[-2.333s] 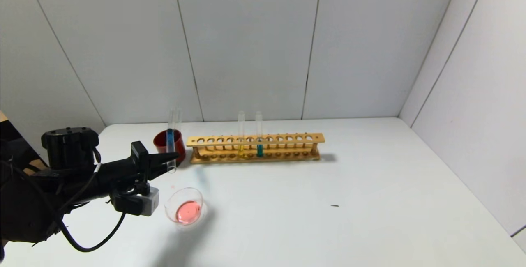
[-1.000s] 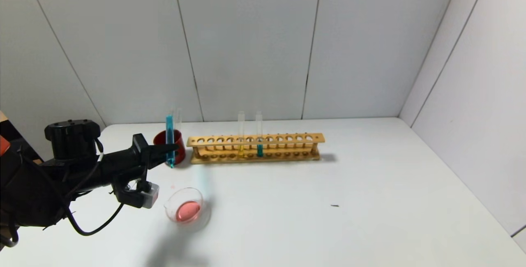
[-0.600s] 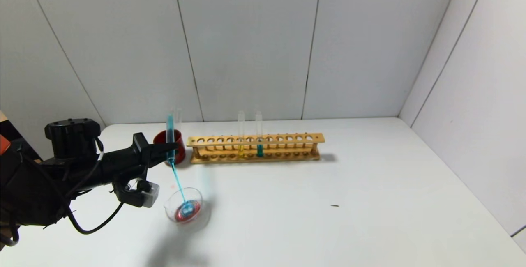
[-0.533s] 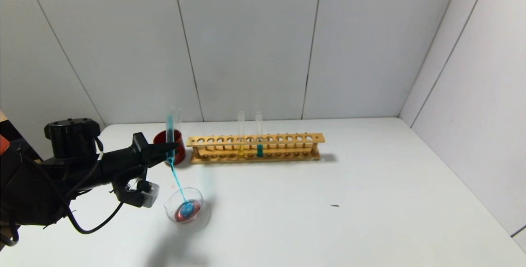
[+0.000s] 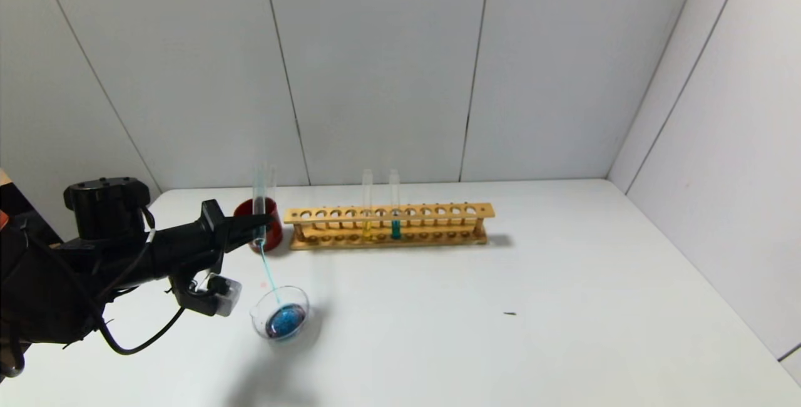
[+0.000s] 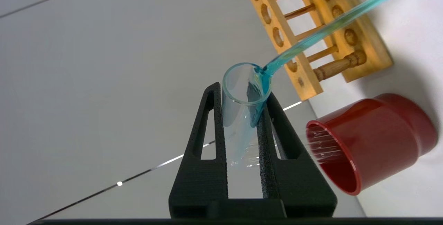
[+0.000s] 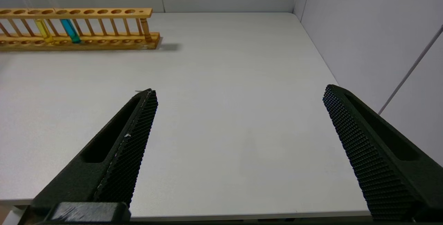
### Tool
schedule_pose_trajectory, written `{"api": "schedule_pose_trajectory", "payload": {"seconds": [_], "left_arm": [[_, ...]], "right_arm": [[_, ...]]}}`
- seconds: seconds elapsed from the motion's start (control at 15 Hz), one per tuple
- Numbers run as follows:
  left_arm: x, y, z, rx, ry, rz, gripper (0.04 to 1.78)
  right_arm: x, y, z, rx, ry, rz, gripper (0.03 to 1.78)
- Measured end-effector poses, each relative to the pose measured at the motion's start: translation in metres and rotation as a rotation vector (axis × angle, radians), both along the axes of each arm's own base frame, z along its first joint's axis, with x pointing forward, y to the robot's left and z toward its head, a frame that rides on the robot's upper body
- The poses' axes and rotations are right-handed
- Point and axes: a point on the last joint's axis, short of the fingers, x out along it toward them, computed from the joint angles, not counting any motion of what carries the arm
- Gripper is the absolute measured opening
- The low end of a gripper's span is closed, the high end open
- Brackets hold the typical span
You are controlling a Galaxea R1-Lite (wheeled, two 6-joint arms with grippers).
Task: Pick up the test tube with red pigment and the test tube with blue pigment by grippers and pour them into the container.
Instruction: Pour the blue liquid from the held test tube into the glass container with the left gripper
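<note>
The left gripper (image 5: 260,226) clamps the glass blue tube (image 5: 258,206) mouth-down at the far left; a thin blue stream falls into the clear round dish (image 5: 280,315), pooling dark blue. The right gripper (image 7: 238,97), ridged fingers wide, hovers near-right.

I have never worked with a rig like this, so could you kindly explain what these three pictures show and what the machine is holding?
It is a two-armed robot. The wide picture comes from a camera on its head; the other two come from cameras on its wrists. The left gripper is shut on the test tube with blue pigment, tipped upside down so a thin blue stream falls into the container, a small glass dish on the white table. Behind it stand a red cup and a wooden rack holding a yellow tube and a teal tube. The right gripper hangs open over bare table, idle.
</note>
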Motion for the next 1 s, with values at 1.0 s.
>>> {"api": "schedule_pose_trajectory", "payload": {"seconds": [1.0], "left_arm": [[-0.007,-0.009,0.014,0.104,-0.149,-0.068,0.3]], "right_arm": [[0.0,0.0,0.0,0.0,0.0,0.0,1.75]]}}
